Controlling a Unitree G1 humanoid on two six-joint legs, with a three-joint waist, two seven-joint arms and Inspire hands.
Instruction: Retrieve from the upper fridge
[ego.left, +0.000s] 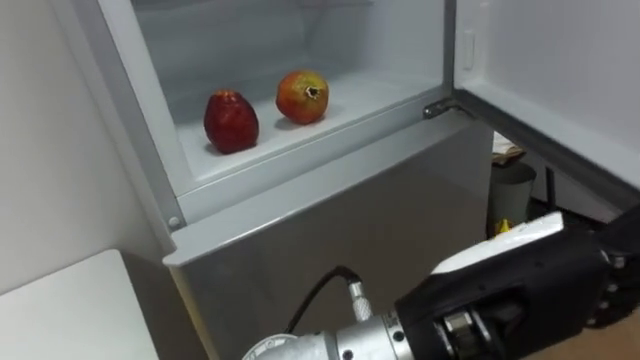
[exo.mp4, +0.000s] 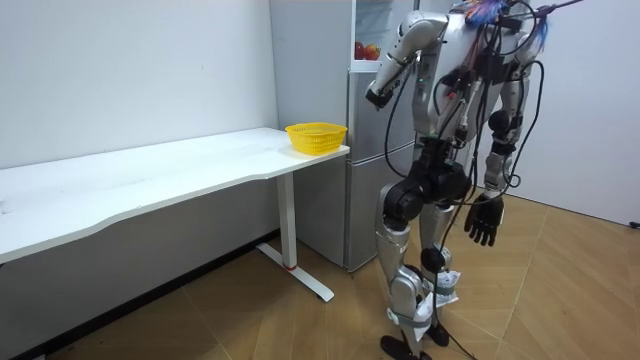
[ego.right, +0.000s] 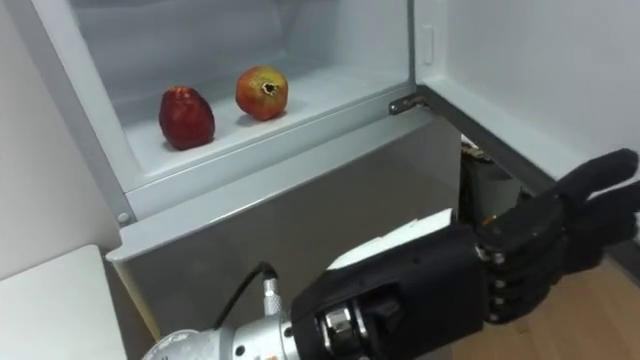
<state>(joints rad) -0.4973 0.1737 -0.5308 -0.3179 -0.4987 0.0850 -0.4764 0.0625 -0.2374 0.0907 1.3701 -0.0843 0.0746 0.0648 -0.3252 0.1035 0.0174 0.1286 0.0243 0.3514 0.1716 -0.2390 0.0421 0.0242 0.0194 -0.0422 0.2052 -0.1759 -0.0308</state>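
Fridge shelf (ego.left: 372, 94) w/ apple (ego.left: 231, 122), pomegranate (ego.left: 302, 96); left hand (ego.right: 420, 272) below.

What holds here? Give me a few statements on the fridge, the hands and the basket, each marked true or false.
1. A dark red fruit and a pomegranate lie on the fridge shelf. True.
2. The left hand holds a fruit. False: it is open and empty, lower than the shelf.
3. The basket stands on the floor. False: it stands on the table.
4. The right hand hangs open at the robot's side. True.
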